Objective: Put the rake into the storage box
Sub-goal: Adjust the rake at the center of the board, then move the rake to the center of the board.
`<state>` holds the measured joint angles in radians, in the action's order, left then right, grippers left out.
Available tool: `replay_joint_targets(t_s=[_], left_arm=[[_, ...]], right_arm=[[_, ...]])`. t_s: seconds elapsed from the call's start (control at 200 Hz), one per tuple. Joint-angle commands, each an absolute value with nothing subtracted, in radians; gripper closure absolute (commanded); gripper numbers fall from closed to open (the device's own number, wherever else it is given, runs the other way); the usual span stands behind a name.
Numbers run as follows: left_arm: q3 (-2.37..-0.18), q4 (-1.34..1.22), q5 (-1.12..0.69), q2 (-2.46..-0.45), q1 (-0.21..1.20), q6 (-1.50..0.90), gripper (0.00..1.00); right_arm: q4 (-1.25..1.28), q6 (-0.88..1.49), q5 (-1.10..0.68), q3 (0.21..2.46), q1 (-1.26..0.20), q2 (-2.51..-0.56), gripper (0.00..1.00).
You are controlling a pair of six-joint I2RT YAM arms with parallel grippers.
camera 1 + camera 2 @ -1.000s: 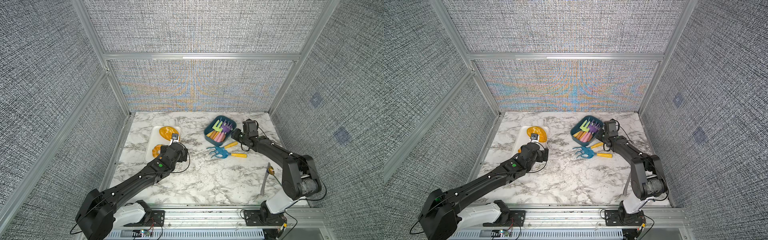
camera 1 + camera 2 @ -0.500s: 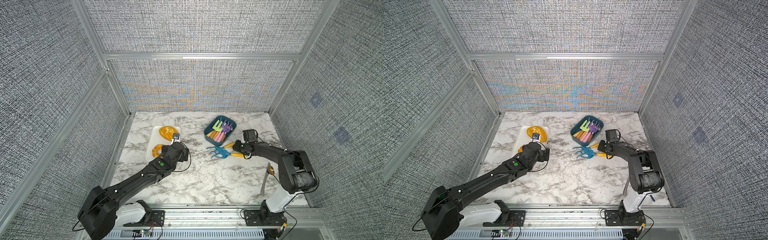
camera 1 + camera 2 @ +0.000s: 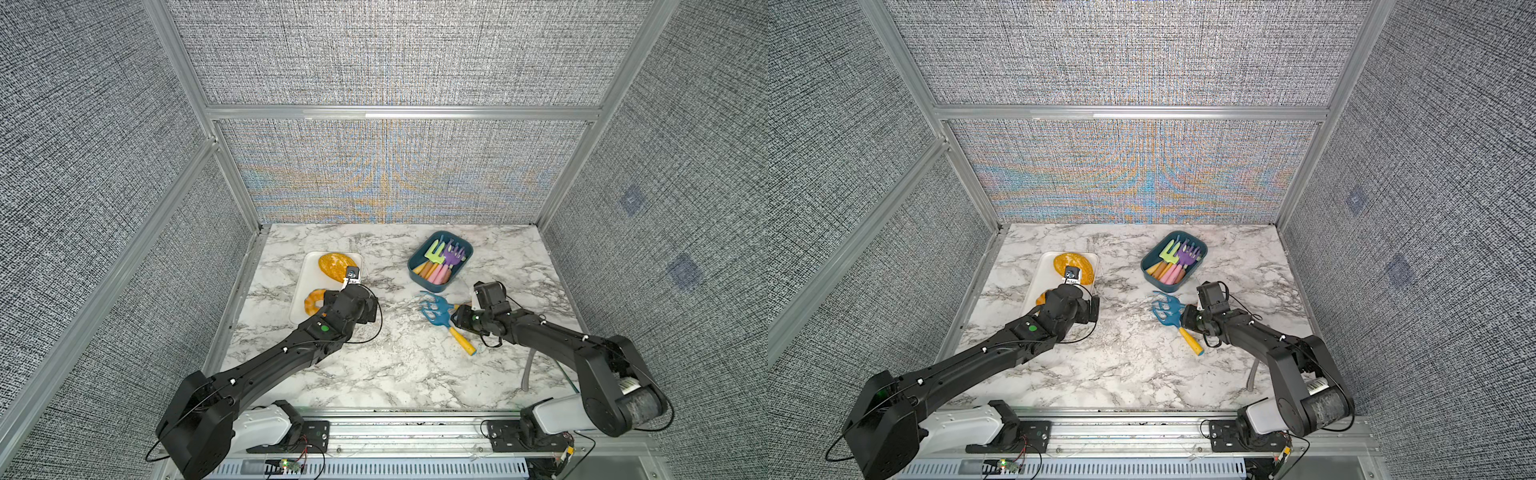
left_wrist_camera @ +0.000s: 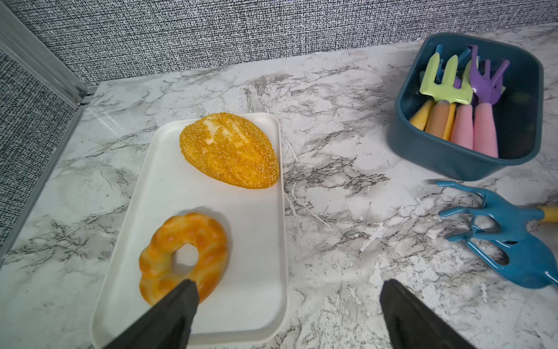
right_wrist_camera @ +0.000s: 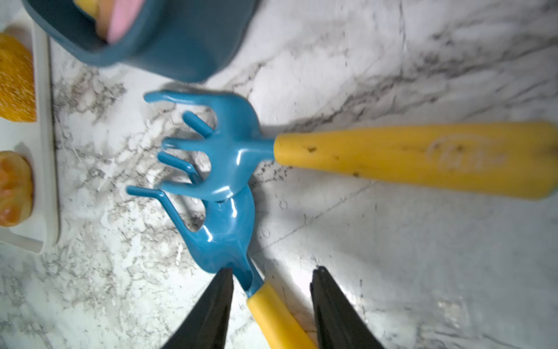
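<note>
Two blue rakes with yellow handles lie on the marble with their heads overlapping (image 3: 435,311) (image 3: 1167,313). One rake (image 5: 229,142) points its long handle (image 5: 392,154) away. The other rake (image 5: 223,232) has its neck and handle (image 5: 271,311) between the jaws of my right gripper (image 5: 271,272) (image 3: 455,318), which stands open around it without clamping. The teal storage box (image 3: 432,286) (image 4: 437,160) sits just behind and holds several coloured rakes. My left gripper (image 4: 289,284) (image 3: 349,299) is wide open over the white tray's near corner, holding nothing.
A white tray (image 4: 256,241) (image 3: 299,299) at the left carries a seeded bread loaf (image 4: 229,151) and a braided ring pastry (image 4: 181,256). A grey tool (image 3: 528,370) lies at the front right by the right arm. Woven walls close in three sides.
My right gripper has come from beside the storage box toward the front and down over the rakes. One rake's yellow handle has swung toward the front. The left arm has barely moved.
</note>
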<state>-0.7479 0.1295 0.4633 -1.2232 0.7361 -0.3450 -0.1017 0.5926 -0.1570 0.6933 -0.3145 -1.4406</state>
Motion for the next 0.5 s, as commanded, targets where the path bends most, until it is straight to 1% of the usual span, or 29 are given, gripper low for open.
replay_joint_targets(t_s=[0.0, 0.115, 0.305, 0.385, 0.495], left_arm=[[-0.757, 0.12, 0.456, -1.227, 0.735, -0.348, 0.01], [-0.755, 0.121, 0.461, -1.222, 0.735, -0.346, 0.01], [-0.751, 0.123, 0.472, -1.209, 0.735, -0.342, 0.01], [-0.75, 0.126, 0.476, -1.204, 0.735, -0.34, 0.01], [-0.749, 0.127, 0.479, -1.195, 0.735, -0.339, 0.01]], right_arm=[[-0.1, 0.546, -0.132, 0.764, -0.261, -1.473, 0.52], [-0.092, 0.51, -0.119, 0.889, -0.206, -1.568, 0.52], [-0.099, 0.474, -0.126, 1.05, -0.168, -1.743, 0.53], [-0.114, 0.466, -0.143, 1.069, -0.168, -1.785, 0.53], [-0.119, 0.464, -0.161, 1.012, -0.171, -1.777, 0.53]])
